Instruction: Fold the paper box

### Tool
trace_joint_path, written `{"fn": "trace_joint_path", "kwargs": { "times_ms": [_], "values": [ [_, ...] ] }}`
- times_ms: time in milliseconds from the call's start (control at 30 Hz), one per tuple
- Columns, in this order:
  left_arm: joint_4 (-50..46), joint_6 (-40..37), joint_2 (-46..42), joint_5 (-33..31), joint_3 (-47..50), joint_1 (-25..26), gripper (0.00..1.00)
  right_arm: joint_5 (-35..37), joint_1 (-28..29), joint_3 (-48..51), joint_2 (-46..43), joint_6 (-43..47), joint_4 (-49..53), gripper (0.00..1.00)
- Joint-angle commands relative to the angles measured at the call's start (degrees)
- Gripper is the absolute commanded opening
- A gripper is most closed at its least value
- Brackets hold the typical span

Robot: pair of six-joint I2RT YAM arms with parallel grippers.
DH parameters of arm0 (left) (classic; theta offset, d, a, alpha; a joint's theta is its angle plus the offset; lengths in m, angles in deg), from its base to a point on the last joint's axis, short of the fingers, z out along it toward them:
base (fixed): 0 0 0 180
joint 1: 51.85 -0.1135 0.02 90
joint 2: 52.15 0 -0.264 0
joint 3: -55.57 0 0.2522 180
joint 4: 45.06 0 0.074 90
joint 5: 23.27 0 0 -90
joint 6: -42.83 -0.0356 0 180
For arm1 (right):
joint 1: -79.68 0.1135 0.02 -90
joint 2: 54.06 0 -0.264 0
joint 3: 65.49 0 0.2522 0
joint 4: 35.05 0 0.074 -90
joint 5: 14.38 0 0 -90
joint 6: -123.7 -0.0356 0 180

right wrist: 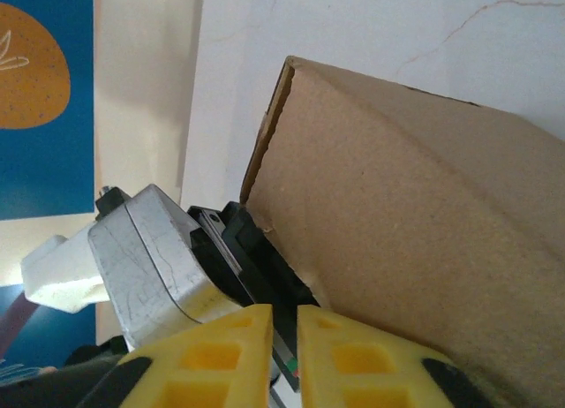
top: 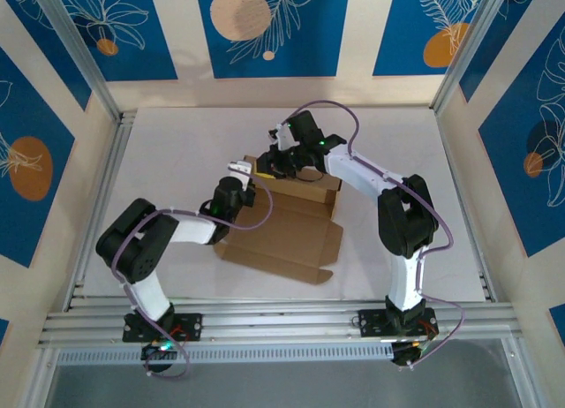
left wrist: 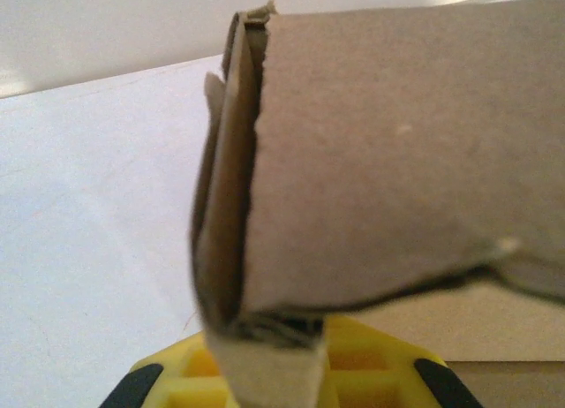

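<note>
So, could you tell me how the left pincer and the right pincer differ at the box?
The left pincer has a cardboard tab of the paper box between its fingers; the right pincer has its fingers nearly together, with no cardboard seen between them. The left pincer meets the raised wall at its left end from the near side; the right pincer comes from the far side. Both have yellow fingers and sit close to that wall.

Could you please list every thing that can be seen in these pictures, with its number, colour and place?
paper box: one, brown, partly folded, middle of the table
table: one, white, under the box
wall panels: several, blue with orange and white patterns, around the table
frame rails: several, silver, table's near edge and sides
left gripper: one, yellow fingers, at the box's far left corner
right gripper: one, yellow fingers, by the box's far wall
</note>
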Motion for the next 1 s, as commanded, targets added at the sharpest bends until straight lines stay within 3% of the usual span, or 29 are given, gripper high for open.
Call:
{"fn": "trace_joint_path", "kwargs": {
  "times_ms": [0,133,333,433,600,833,967],
  "values": [
    [-0.95,-2.25,1.49,-4.04,-0.08,1.03,0.04,0.51,-0.58,1.41,-2.71,-1.92,0.59,0.30],
    [0.19,-3.80,1.38,-4.39,0.73,1.05,0.00,0.00,-3.03,1.42,-6.09,-2.69,-0.15,0.47],
    [-0.46,-5.19,1.44,-2.08,0.38,1.11,0.00,1.62,-6.06,-2.86,-5.75,-1.04,4.32,0.54],
    [-0.69,-6.47,1.45,1.99,0.10,1.07,0.01,4.72,-7.41,-5.46,-4.59,1.00,8.45,0.56],
    [0.19,-6.39,0.49,6.04,0.68,0.96,0.24,9.91,-8.80,-11.28,-0.70,5.57,16.62,0.58],
    [0.93,-5.55,-2.63,6.00,1.26,0.57,0.45,9.08,-9.14,-10.46,-0.04,5.98,16.04,0.58],
    [0.84,-4.66,-4.83,6.91,2.37,0.31,0.51,8.92,-9.29,-11.58,0.02,6.52,16.56,0.59]
  ]
}}
